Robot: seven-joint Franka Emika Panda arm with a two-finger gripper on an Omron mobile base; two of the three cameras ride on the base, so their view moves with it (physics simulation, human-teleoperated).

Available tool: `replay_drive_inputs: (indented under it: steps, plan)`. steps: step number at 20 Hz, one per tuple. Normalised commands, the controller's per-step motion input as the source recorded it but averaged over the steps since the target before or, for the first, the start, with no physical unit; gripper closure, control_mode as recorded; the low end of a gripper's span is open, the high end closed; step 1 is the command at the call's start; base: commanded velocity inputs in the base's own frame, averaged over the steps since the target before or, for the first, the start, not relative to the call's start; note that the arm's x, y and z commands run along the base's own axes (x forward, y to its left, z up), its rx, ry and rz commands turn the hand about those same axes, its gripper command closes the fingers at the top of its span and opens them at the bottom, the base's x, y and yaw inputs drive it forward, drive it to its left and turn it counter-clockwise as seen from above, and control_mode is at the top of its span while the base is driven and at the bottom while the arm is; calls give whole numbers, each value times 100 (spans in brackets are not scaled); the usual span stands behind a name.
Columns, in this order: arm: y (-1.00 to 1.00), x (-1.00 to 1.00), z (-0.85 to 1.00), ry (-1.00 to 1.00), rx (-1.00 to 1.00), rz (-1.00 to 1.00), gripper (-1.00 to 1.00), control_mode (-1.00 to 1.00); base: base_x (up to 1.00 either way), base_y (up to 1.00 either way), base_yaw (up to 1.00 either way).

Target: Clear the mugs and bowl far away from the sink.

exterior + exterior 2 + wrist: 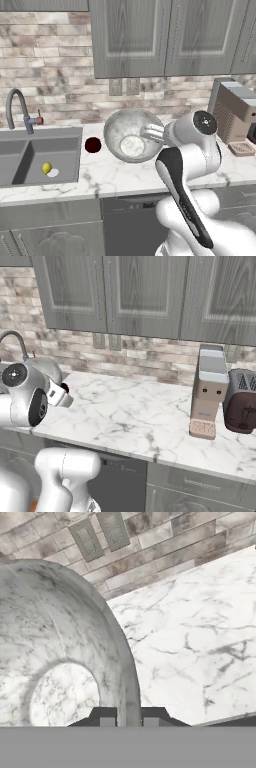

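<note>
One mug: dark maroon, on the counter between sink and bowl.
Bowl: silvery-grey, tipped up with its mottled inside facing the left base camera, lifted off the counter, right of the sink.
Gripper: nearly closed, one finger on each side of the bowl's rim, pinching it.
Sink: double basin with curved faucet; a small yellow item lies in the right basin.
Coffee machine: at the counter's far right, toaster beside it.
Outlets: two on the brick wall behind the bowl.
</note>
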Motion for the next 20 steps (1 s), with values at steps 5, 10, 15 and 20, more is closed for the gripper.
replay_drive_inputs:
  steps: [5,10,15,20]
  plan:
    - [-3,-89,61,7,0,5,100,-100,0,0,0]
    - [0,-10,8,1,0,2,100,-100,0,0,0]
    - [0,-2,0,0,0,0,100,-100,0,0,0]
    - [-2,-22,0,-19,0,0,100,-100,0,0,0]
